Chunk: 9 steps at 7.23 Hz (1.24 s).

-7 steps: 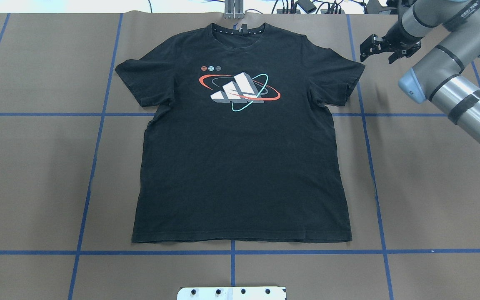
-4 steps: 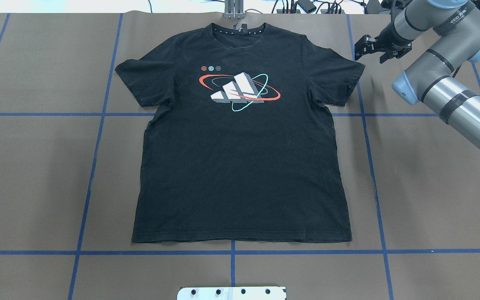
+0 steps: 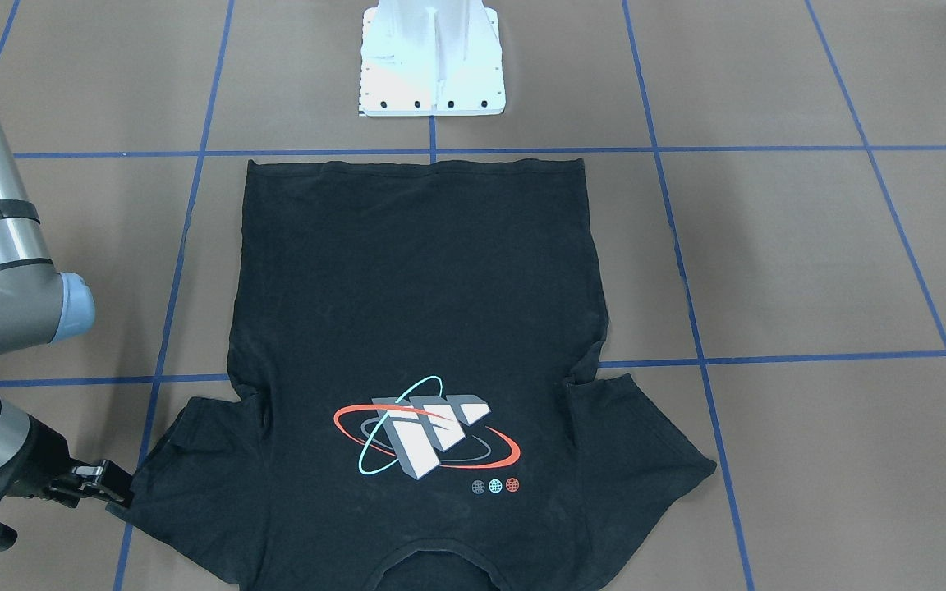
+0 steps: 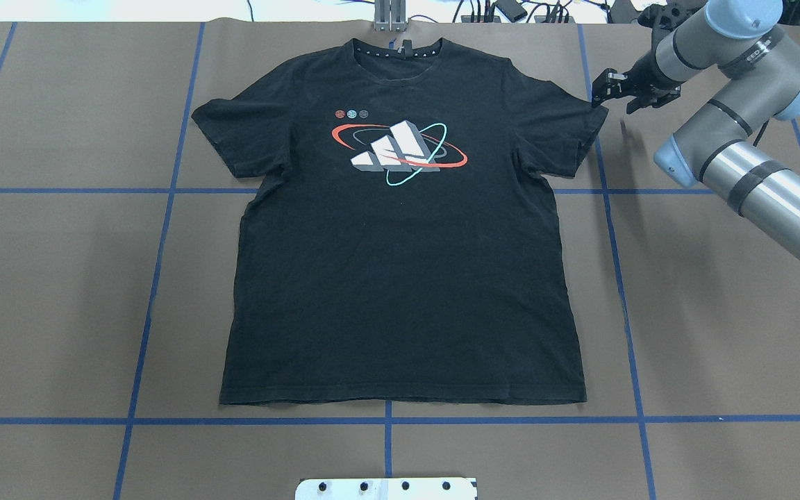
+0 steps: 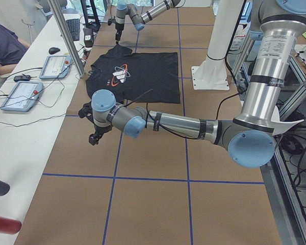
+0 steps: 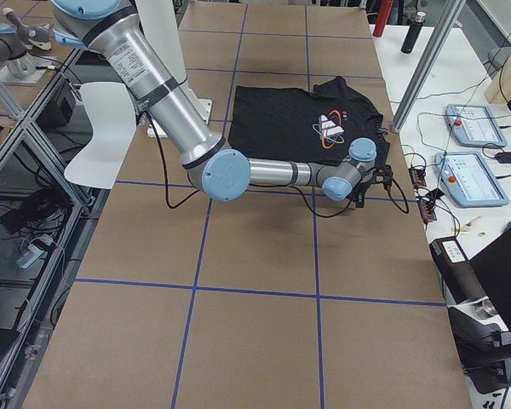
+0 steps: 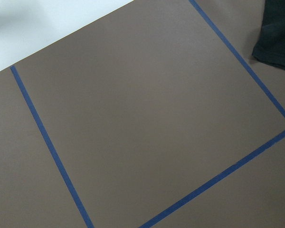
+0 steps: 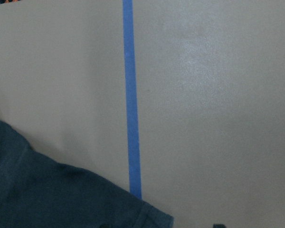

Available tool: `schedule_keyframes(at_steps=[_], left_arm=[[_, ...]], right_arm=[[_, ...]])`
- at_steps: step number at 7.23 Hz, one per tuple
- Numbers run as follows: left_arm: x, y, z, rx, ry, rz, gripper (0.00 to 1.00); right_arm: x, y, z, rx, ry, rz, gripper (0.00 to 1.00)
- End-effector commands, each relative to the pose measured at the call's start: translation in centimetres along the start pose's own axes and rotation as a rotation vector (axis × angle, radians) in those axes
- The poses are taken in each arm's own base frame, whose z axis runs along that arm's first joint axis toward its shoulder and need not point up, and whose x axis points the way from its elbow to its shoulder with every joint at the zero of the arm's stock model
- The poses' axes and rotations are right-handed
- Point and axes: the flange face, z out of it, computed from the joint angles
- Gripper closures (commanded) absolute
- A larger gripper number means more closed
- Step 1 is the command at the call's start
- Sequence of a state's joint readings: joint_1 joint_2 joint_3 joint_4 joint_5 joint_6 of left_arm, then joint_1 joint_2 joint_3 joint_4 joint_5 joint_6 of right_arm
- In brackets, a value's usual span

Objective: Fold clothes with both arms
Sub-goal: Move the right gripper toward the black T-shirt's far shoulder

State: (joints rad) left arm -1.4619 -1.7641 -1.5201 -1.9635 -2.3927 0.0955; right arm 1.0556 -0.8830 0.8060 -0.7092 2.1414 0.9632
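A: We take the black short-sleeved T-shirt for soft matt cotton cloth, its grey-white chest print smoother.
B: We agree. We read the brown table cover as matt paper, the blue tape lines as smooth, and the right arm's grey-silver tube as satin metal

T-shirt flat on table, right fingers at its sleeve tip
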Motion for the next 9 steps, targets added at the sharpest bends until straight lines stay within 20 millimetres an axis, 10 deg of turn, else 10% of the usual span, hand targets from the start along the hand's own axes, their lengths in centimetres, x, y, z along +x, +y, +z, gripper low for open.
schedule_keyframes(at_steps=[1,5,9], left_arm=[[0.0,0.0,0.0,0.0,-0.001,0.001,0.0],[0.0,0.0,0.0,-0.001,0.0,0.0,0.0],[-0.1,0.1,0.1,-0.002,0.001,-0.001,0.0]], right_arm=[[-0.5,0.2,0.8,-0.004,0.006,-0.001,0.31],[-1.3,0.5,1.7,0.02,0.032,-0.01,0.45],[-1.7,0.3,1.6,0.023,0.028,-0.013,1.0]])
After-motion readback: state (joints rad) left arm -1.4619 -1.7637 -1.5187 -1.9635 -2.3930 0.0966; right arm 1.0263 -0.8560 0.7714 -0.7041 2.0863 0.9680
